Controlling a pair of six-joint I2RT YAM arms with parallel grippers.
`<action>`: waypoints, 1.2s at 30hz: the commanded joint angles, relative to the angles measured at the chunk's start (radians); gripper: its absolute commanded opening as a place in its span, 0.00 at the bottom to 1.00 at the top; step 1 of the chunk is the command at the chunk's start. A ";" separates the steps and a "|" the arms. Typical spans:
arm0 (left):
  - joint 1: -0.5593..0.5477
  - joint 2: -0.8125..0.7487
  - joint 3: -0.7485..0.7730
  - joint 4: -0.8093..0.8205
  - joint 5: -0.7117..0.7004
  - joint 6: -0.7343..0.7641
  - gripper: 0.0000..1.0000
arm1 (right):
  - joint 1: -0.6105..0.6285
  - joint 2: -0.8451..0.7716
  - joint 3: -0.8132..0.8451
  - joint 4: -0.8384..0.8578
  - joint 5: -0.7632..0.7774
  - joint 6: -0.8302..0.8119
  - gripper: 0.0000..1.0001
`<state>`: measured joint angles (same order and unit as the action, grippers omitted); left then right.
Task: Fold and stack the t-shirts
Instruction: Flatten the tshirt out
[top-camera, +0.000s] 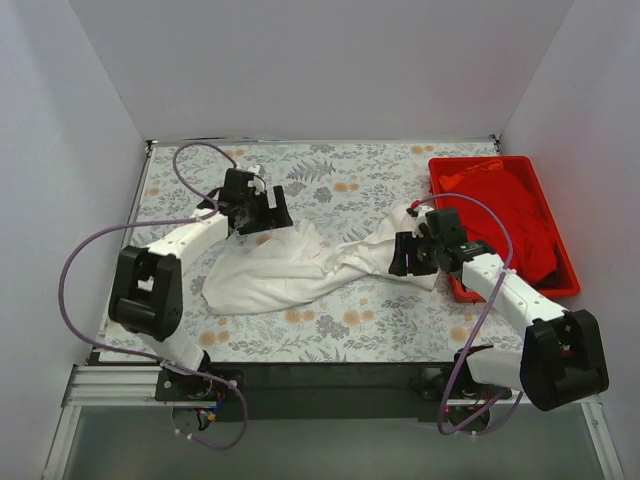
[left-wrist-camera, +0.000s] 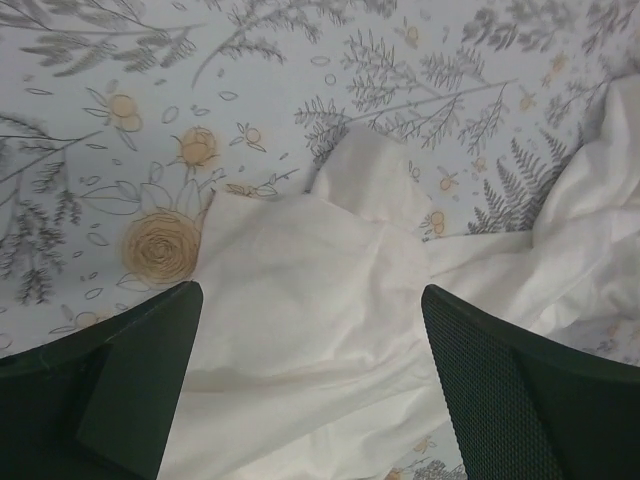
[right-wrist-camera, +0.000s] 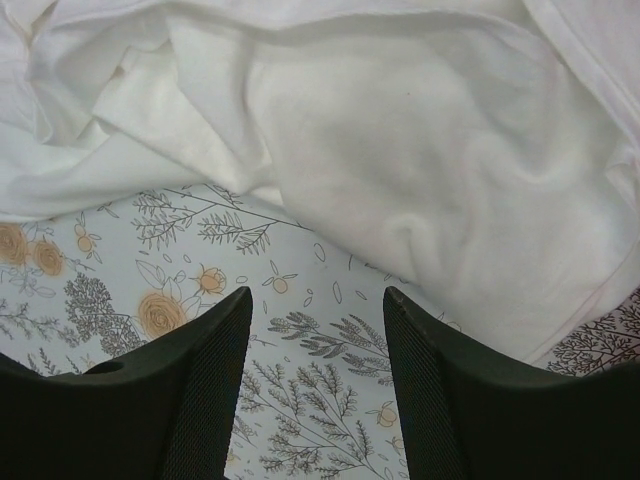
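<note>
We've got the white shirt (top-camera: 300, 265) crumpled in a heap just left of the tray (top-camera: 570, 288), and the red shirt (top-camera: 510, 215) bunched inside the tray. The left gripper (left-wrist-camera: 310, 330) is spread wide over the white shirt's end farthest from the tray. The right gripper (right-wrist-camera: 318, 340) is open too, at the end nearest the tray, holding nothing. Hard to tell if either touches fabric

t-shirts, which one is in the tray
The red t-shirt, bunched inside the red tray at the right; the white t-shirt lies crumpled on the floral tablecloth.
</note>
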<state>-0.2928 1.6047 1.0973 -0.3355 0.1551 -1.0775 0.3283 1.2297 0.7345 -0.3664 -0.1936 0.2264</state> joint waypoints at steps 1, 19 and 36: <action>-0.011 0.104 0.067 -0.065 0.119 0.109 0.90 | 0.011 -0.041 0.002 -0.023 -0.026 -0.021 0.62; -0.043 0.281 0.187 -0.082 0.291 0.140 0.64 | 0.015 -0.047 -0.027 -0.040 -0.017 -0.022 0.62; -0.048 0.054 0.206 -0.134 0.020 0.217 0.00 | 0.014 -0.027 0.006 -0.031 0.060 -0.038 0.61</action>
<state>-0.3363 1.7775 1.2671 -0.4648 0.2882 -0.9112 0.3370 1.1904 0.7040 -0.4099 -0.1623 0.2047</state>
